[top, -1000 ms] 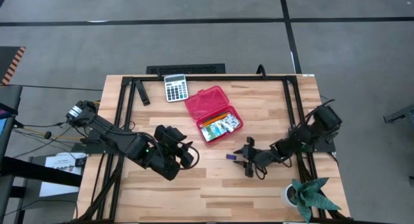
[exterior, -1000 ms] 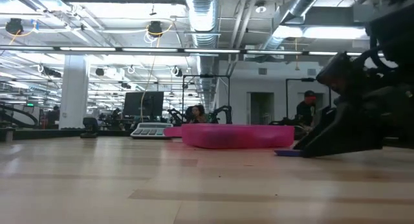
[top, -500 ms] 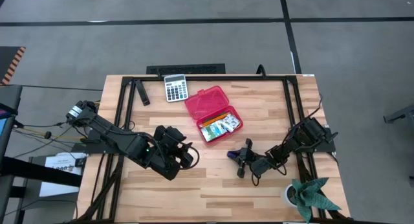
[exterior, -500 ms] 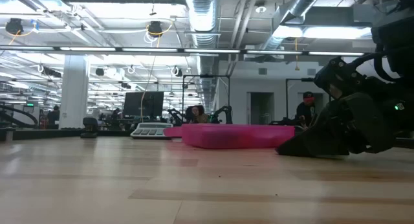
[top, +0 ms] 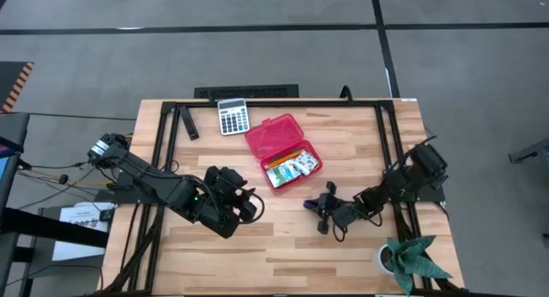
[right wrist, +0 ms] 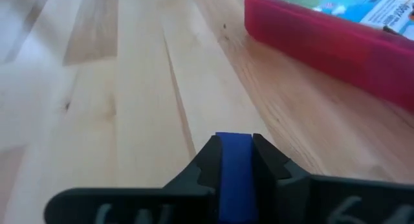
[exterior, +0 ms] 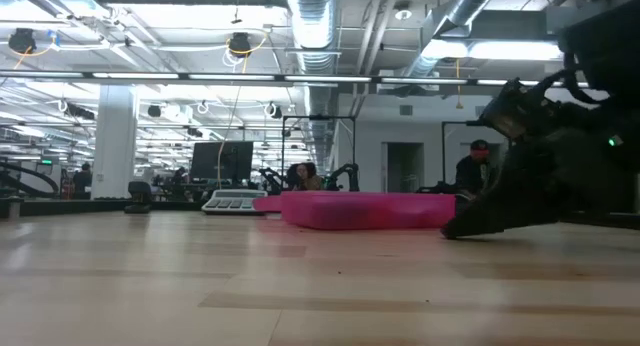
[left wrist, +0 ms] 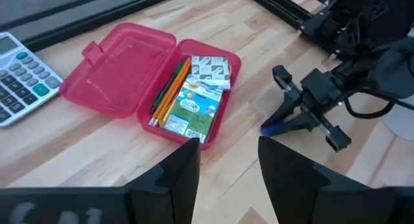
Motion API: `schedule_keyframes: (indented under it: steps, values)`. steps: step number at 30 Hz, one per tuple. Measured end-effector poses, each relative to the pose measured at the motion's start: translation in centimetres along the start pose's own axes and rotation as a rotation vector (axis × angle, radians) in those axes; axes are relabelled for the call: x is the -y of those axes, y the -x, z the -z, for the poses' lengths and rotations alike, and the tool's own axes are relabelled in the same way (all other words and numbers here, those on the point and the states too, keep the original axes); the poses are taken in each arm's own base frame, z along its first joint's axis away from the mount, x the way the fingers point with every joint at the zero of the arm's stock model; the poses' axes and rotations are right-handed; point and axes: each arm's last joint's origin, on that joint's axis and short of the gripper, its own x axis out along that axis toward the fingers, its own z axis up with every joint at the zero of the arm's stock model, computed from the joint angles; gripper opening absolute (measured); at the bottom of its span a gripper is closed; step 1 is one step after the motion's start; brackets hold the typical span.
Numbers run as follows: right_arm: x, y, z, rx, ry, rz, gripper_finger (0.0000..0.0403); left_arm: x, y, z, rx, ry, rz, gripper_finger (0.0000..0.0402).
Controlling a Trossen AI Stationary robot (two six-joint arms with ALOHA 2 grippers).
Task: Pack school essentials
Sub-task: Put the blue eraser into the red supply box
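A red hinged case (top: 283,151) lies open on the table's middle. Its lower half holds thin pencils (left wrist: 169,91) and two green-and-white packets (left wrist: 194,107). To the right of the case and nearer the front edge, my right gripper (top: 316,209) is low at the table top, shut on the tiny blue piece (right wrist: 233,172). My left gripper (left wrist: 226,166) hangs open above the table, left of the case, with nothing between its fingers. The scissors do not show. My right gripper pinches the blue piece (left wrist: 268,129) between its two fingers, one on each of its flat sides. The fingers slant down from the table's right side. The piece sits at the table top (exterior: 455,229); whether it still rests on the wood I cannot tell.
A grey calculator (top: 232,116) lies at the far edge, left of the case. A small potted plant (top: 403,258) stands at the near right corner. A dark frame (top: 377,117) runs along the table's far and side edges.
My right gripper has moved a little toward the table's left, onto the blue piece, sunk to the table top and shut on it. The piece, which lay free on the wood in front of the open fingers, now sits between them.
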Motion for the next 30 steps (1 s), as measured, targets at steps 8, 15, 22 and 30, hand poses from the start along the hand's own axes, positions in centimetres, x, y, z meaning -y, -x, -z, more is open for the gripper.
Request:
schedule_keyframes:
  steps: [8, 15, 22, 30]
  values:
    - [1.5, 1.5, -4.5, 0.048, 0.026, -0.007, 0.0055, 0.0, 0.0, 0.0, 0.003, -0.005, -0.001, 0.0151]
    - [4.3, 2.9, -8.5, 0.136, 0.04, 0.074, 0.0058, 0.0, 0.1, 0.1, 0.01, -0.013, -0.001, 0.0151]
    - [8.3, 2.8, -10.2, 0.144, 0.026, 0.234, 0.0059, 0.0, 0.1, 0.0, 0.052, -0.01, -0.018, 0.0151]
    - [10.6, 0.3, -9.2, 0.096, 0.0, 0.334, 0.006, -0.1, 0.1, -0.1, 0.058, -0.01, -0.027, 0.0151]
